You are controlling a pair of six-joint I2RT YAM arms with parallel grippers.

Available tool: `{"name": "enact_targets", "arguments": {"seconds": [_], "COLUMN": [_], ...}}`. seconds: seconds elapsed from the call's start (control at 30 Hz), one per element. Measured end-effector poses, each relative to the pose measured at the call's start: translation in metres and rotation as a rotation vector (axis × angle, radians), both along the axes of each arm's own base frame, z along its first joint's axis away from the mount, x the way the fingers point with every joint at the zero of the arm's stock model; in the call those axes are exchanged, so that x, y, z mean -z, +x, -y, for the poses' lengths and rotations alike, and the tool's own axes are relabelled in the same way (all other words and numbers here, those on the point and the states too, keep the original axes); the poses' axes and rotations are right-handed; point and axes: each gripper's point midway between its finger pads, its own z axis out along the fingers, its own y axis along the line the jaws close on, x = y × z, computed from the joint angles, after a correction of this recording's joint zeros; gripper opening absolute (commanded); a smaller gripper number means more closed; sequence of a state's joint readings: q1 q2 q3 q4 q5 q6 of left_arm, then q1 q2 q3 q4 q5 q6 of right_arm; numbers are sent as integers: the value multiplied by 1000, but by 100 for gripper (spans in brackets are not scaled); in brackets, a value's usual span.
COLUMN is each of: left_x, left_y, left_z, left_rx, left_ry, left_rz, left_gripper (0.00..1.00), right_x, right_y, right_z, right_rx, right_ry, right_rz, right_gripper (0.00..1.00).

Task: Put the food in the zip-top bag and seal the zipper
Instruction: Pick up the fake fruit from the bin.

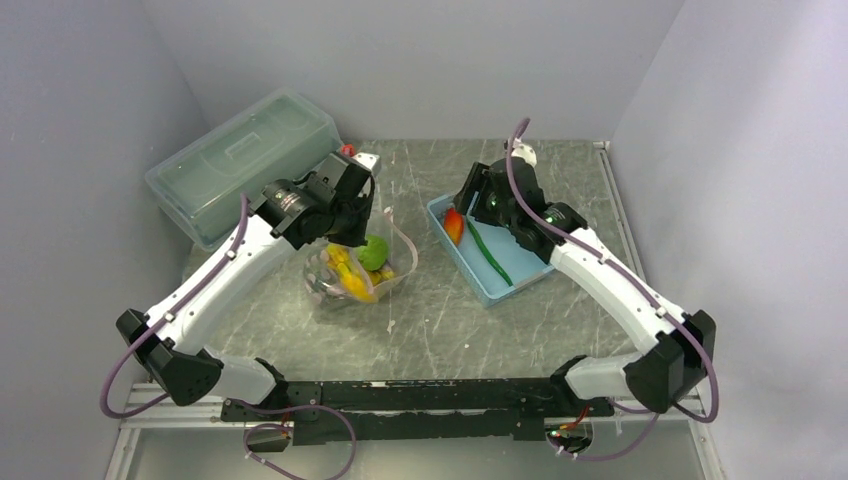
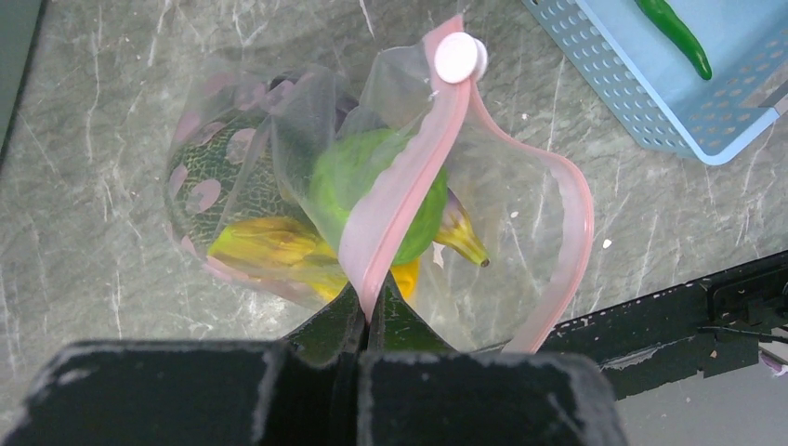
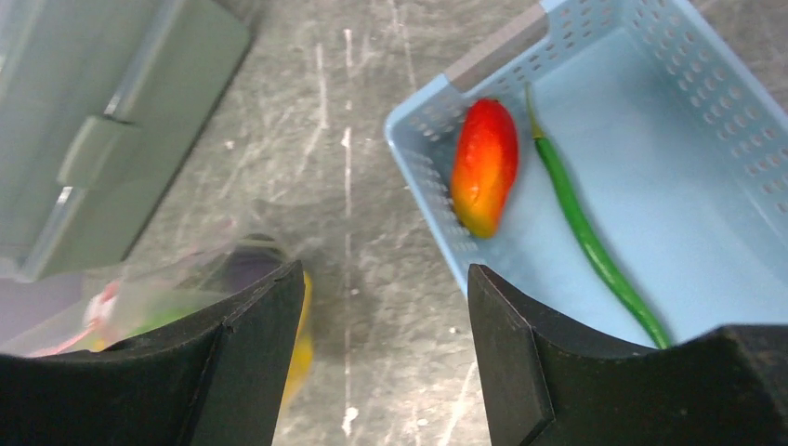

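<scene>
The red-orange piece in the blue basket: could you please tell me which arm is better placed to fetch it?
Right. The right pincer hangs open by the basket containing the red-orange piece, while the left pincer is shut on the zipper, holding the bag open.

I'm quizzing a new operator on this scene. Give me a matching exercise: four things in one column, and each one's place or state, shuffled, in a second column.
Column A
1. bright-green ball
2. red-orange fruit
3. zipper
4. right gripper

Column B
a. lies in the light-blue basket
b. open, holding nothing
c. pinched in the left gripper
d. inside the zip-top bag

Pairs: 1-d, 2-a, 3-c, 4-b
</scene>
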State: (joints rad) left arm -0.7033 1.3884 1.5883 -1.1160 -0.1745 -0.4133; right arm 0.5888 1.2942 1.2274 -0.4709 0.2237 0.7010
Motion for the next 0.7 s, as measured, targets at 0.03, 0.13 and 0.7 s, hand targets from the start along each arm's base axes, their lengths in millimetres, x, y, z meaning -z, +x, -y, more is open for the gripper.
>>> {"name": "enact_targets", "arguments": {"seconds": [0.03,0.13,0.7], "left_x": [-1,-4,-6], "left_y": [-1,-2,-5], "left_z": [-1,-3,-5], "left_rx": [-1,-2,-3], "left_ry": [-1,-5,-7], "left_rz": [3,10,17], "left_gripper": [0,0,0], "right_x": [7,27,118], "right_y": [2,9,56], "right_z": [3,9,4], "right_rx": [2,-2,-52], "right_ry": [-24,-89,-261], "right_rz": [-13,-51,-260], "right_gripper": [65,64,64]}}
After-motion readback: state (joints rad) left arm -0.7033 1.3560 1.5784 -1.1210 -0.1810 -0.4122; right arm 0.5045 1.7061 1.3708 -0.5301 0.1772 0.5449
